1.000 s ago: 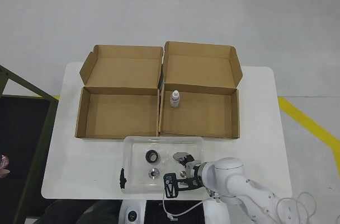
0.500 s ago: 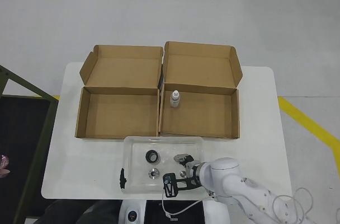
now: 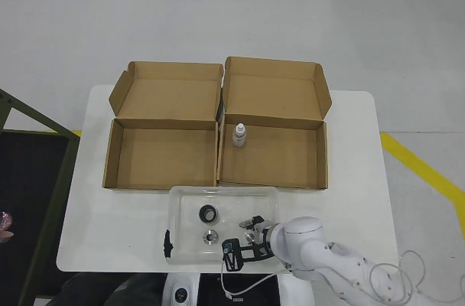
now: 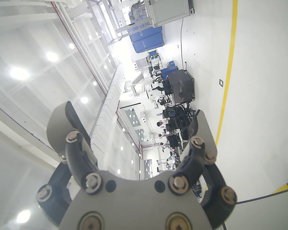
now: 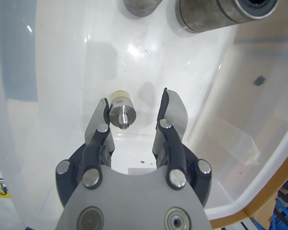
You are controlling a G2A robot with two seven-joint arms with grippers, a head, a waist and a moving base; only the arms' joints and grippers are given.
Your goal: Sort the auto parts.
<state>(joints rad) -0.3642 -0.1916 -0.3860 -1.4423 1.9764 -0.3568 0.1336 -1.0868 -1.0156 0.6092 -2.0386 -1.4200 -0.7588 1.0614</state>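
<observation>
The left end effector (image 4: pixel 134 118) was turned away from the bench, toward the hall, with its jaws spread and nothing between them. At the near edge of the bench (image 3: pixel 125 222) stood a clear plastic bin (image 3: pixel 225 189). The right end effector (image 5: pixel 135 104) was down inside the right half of it. Its jaws were spread around a small metal part (image 5: pixel 122 113) with a pale cap and a threaded stud. One finger touched the part and the other stood apart from it, so the part was not yet pinched and lay on the bin floor.

In the left half of the bin were a plain metal cylinder (image 3: pixel 210 236) and, just beyond it, a bearing sleeve (image 3: pixel 209 214) with a dark bore. Farther on, two open cardboard boxes stood side by side. The right box (image 3: pixel 294 161) held one small white bottle (image 3: pixel 239 135) near its far left corner. I saw no part in the left box (image 3: pixel 164 157).

I judged that the sorting was at an early stage: one item seemed placed, and three parts were left in the bin. The small one was about to be grasped.
</observation>
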